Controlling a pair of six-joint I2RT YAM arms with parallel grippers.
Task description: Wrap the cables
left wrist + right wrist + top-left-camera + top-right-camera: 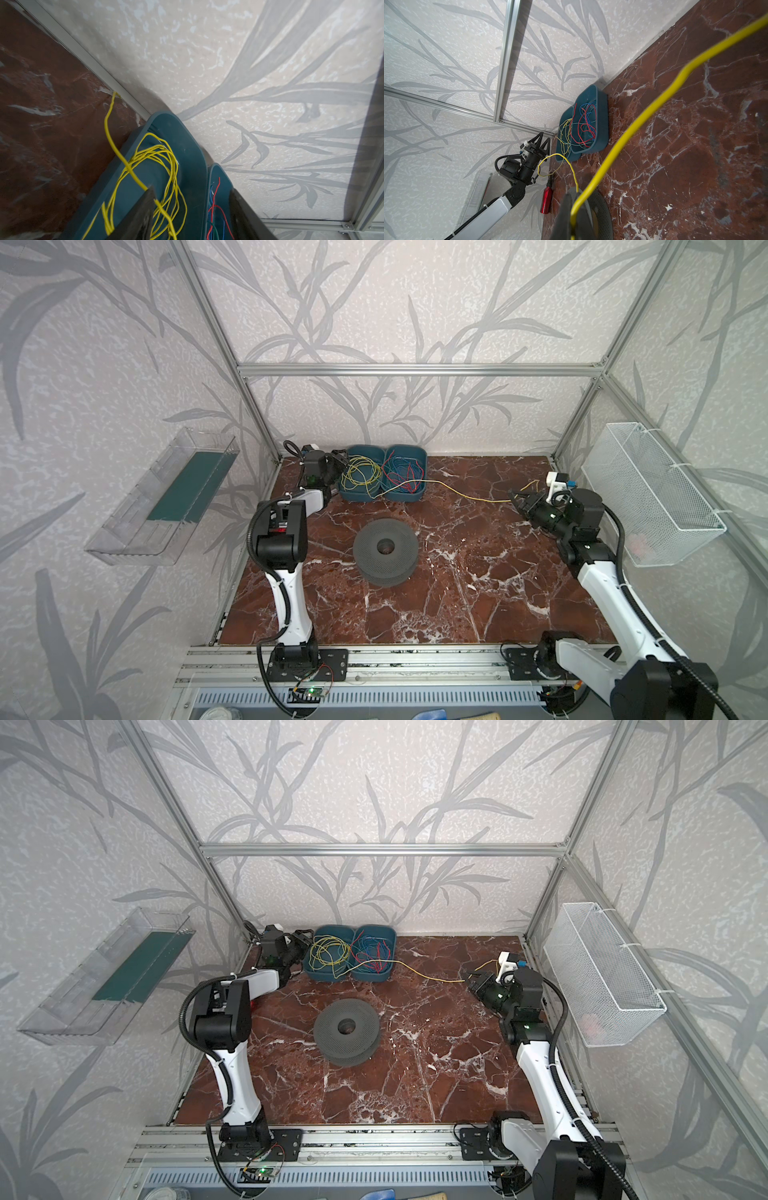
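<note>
bench (pixel 457 593): red marble, leaf-papered walls (pixel 374 302) enclosing | cables (pixel 629 137): coiling in teal bin (pixel 359 497), one running left-to-right across the bench's back | right hand (pixel 516 499): pinching that one | left hand (pixel 340 458): half open beside bin

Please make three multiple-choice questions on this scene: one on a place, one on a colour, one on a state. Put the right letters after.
1. Where is the grey spool?
A) far right corner
B) middle of the table, in front of the two teal bins
C) front edge

2. What lies in the right-hand bin?
A) red and blue wires
B) only yellow wires
C) nothing

3. The right gripper is
A) open
B) shut on a yellow cable
C) shut, empty

Key: 1 B, it lies flat mid-table. 2 A, the yellow coil fills the other bin. 3 B, the cable leaves its closed fingers.
</note>
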